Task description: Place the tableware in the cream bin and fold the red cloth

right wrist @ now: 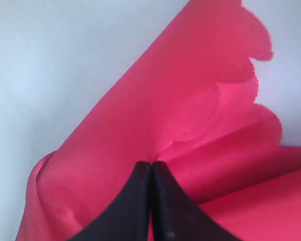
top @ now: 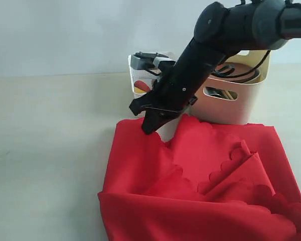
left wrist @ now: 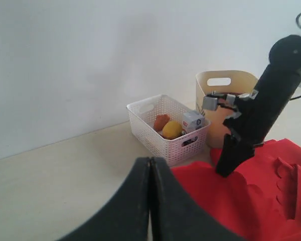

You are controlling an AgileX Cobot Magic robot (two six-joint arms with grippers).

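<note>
Exterior view, foreground to background. The red cloth (top: 140, 160) fills the lower right of the frame. It lies rumpled on the pale table (top: 50, 150), with scalloped flaps turned over one another at centre right (a partial fold at best). No tableware shows on the table, so the step in hand is judged to be the folding.

At the cloth's far left corner, just left of frame centre, the right gripper (top: 150, 128) points down onto the fabric. The right wrist view shows its jaws closed together, with the cloth puckering at their tips, so it reads as clenched on a pinch of the cloth's edge. The next move probably calls for lifting this corner and carrying it across the cloth. The pinch is thin and could slip.

The left gripper (left wrist: 150, 175), seen only in its own wrist view, is clenched on nothing and hangs above the table, left of the cloth.

Behind the cloth, upper right, stands the cream bin (top: 241, 108), touching or just beside the far hem. A brown plate (top: 243, 66) shows inside it.

Farthest back, upper centre, the white lattice basket (left wrist: 165, 143) holds a lemon (left wrist: 172, 129) and a small carton (left wrist: 193, 120). Both containers stand close behind the gripped corner, so a lift that swings backward may strike them.
</note>
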